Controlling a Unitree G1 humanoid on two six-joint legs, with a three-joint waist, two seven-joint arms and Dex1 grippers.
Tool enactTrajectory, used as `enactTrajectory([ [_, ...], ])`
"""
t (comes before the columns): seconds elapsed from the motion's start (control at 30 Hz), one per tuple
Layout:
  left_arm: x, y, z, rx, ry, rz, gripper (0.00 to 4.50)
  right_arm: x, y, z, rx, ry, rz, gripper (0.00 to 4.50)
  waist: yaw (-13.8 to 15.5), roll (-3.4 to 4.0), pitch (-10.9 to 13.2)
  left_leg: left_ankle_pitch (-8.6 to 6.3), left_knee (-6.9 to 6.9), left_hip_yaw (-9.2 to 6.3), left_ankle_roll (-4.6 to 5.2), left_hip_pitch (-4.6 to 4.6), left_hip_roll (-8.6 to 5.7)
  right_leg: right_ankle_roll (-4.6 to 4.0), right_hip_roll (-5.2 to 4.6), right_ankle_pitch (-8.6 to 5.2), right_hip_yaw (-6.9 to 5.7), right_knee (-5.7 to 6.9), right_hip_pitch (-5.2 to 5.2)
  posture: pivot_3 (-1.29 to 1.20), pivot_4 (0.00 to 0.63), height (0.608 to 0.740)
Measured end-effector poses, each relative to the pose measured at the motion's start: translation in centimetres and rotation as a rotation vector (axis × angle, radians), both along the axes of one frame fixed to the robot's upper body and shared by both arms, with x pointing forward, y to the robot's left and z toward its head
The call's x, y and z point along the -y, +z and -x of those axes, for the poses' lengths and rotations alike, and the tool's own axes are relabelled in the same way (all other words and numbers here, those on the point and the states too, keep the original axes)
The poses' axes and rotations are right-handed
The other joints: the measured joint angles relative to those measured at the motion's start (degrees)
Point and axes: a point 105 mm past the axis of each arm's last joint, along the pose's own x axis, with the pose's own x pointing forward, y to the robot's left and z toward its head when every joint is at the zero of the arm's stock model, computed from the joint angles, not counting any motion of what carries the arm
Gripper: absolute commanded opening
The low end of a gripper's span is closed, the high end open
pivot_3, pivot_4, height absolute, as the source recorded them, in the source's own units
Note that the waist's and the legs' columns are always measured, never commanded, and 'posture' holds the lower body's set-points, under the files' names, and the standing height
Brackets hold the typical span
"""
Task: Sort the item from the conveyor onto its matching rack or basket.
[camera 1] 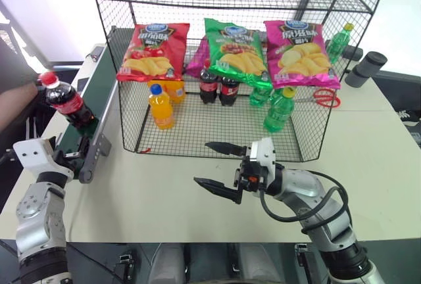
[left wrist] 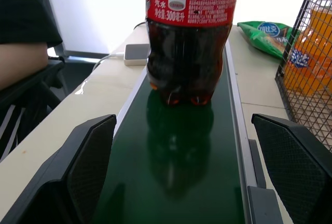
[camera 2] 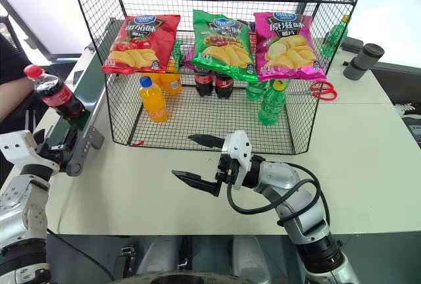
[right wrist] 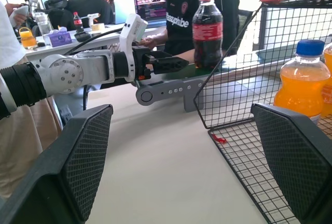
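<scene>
Cola bottle (camera 1: 66, 102) w/ red cap & red label stands upright on the dark-green conveyor (camera 1: 99, 96) at far left, near the belt's end roller. Left pincer (camera 1: 74, 154) sits level at that end of the belt, just in front of the bottle, fingers spread wide, nothing held; in the left wrist view the bottle base rests on the belt ahead of & between the two black fingers (left wrist: 93, 162), not touching them. A person's arm (camera 1: 16, 103) shows at far left beside the belt.

Centre: big black wire rack (camera 1: 217, 129) on the pale desk (camera 1: 164, 198). On its gridded floor, left to right: orange-drink bottle (camera 1: 161, 107), two more cola bottles (camera 1: 219, 85), green bottles (camera 1: 279, 109). Three crisp bags hang above: red (camera 1: 152, 51), green (camera 1: 233, 50), pink (camera 1: 299, 52).

In front of the rack, right pincer (camera 1: 217, 165) points toward the left, fingers wide apart, empty, above the desk. Red scissors (camera 1: 323, 97) lie right of the rack.
</scene>
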Motion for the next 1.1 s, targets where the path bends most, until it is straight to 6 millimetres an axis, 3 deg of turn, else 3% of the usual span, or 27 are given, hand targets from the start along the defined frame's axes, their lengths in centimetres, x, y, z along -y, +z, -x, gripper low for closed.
enactTrajectory([
  [0.33, -0.3, 0.5, 0.1, 0.022, 0.026, -0.032, 4.5, -0.1, -0.2, 0.1, -0.011, 0.011, 0.003, 4.44, 0.0, 0.0, 0.0, 0.0, -0.01, 0.0, 0.0, -0.01, 0.0, -0.01, -0.01, 0.0, 0.0, -0.01, -0.01, 0.0, 0.15, 0.74],
  [0.43, -0.5, 0.5, 0.1, 0.016, 0.031, -0.035, 3.74, -0.2, -0.2, 0.2, -0.014, 0.013, 0.005, 4.5, 0.0, 0.0, 0.0, 0.0, -0.02, 0.0, -0.01, -0.01, 0.0, -0.01, -0.01, -0.01, 0.0, -0.01, -0.02, 0.0, 0.15, 0.74],
  [0.5, -0.7, 0.5, 0.2, 0.015, 0.035, -0.036, 2.96, -0.2, -0.2, 0.2, -0.017, 0.013, 0.006, 4.5, 0.0, 0.0, 0.0, 0.0, -0.02, 0.0, -0.01, -0.02, 0.0, -0.01, -0.01, -0.01, 0.0, -0.01, -0.03, 0.0, 0.15, 0.74],
  [0.77, -0.5, 1.5, 0.3, -0.004, -0.067, -0.084, 2.91, 0.1, -0.2, -0.2, -0.018, -0.017, 0.009, 4.5, 0.0, -0.03, 0.0, -0.01, -0.02, -0.01, -0.02, -0.14, 0.0, -0.05, -0.03, -0.02, 0.0, -0.04, -0.12, 0.0, 0.15, 0.74],
  [0.9, 1.9, 4.3, 0.2, 0.003, -0.297, -0.125, 2.91, 1.0, 0.8, -1.2, 0.002, -0.066, 0.003, 4.5, -0.2, -0.05, 0.0, -0.01, -0.03, 0.0, -0.03, -0.35, -0.01, -0.06, -0.05, -0.02, -0.01, -0.12, -0.26, 0.0, 0.15, 0.74],
  [1.0, 6.3, 6.0, 0.5, -0.017, -0.587, -0.149, 2.91, 1.9, 1.7, -2.0, 0.007, -0.085, 0.006, 4.5, -0.1, 0.02, 0.1, -0.01, -0.04, -0.01, -0.04, -0.4, -0.06, -0.07, -0.11, -0.02, -0.02, -0.16, -0.3, 0.0, 0.15, 0.74],
  [1.1, 11.1, 5.9, 1.2, -0.069, -0.856, -0.168, 2.91, 1.9, 1.8, -2.2, -0.028, -0.083, 0.009, 4.5, -0.2, 0.07, 0.1, -0.01, -0.1, 0.0, -0.03, -0.4, -0.06, -0.07, -0.11, -0.03, -0.02, -0.16, -0.34, 0.0, 0.15, 0.74],
])
